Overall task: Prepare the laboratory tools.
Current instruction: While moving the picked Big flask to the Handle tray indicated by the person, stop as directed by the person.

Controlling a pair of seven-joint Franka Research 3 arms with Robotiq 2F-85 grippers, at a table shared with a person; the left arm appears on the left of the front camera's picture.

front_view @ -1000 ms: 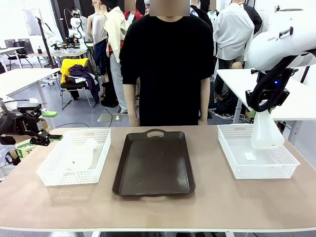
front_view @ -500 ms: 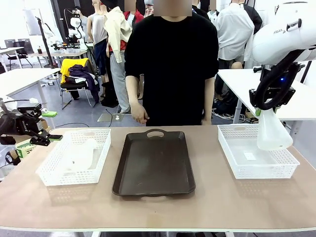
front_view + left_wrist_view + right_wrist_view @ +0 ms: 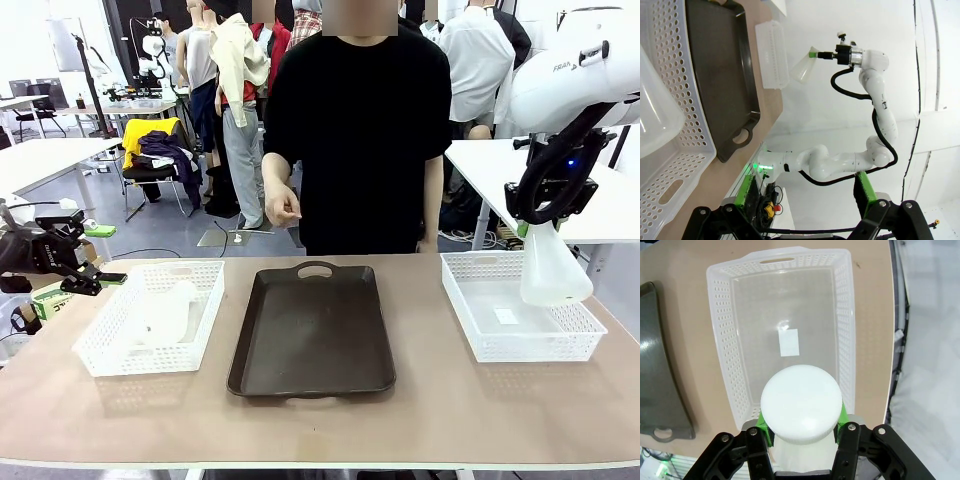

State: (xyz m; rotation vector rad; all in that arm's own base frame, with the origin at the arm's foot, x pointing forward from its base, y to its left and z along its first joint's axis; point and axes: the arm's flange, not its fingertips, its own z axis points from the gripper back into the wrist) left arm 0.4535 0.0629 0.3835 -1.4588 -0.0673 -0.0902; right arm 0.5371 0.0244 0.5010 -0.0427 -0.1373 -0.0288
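Conical flask hangs base-down from the right gripper, whose green pads are clenched on its narrow neck, holding it in the air over the right basket. The likeliest failure is a slip. The neck looks smooth and tapers, so a jerk could let the heavier wide base pull it down through the pads. A low sideways carry could also knock the round base against the basket's lattice wall. The plastic is frosted, translucent white (from the wrist the base reads as a plain flat disc).

Farther out, the dark brown tray lies between the baskets, shallow and glossy with a raised lip and a cut-out handle. A tilted landing on that lip could tip the flask over.

In the left basket the second flask lies on its side, hard to pick out against the white perforated walls. The left gripper waits just beside that basket, jaws spread and empty. Across the table a person's hand is raised near the tray's far end, a possible obstacle.
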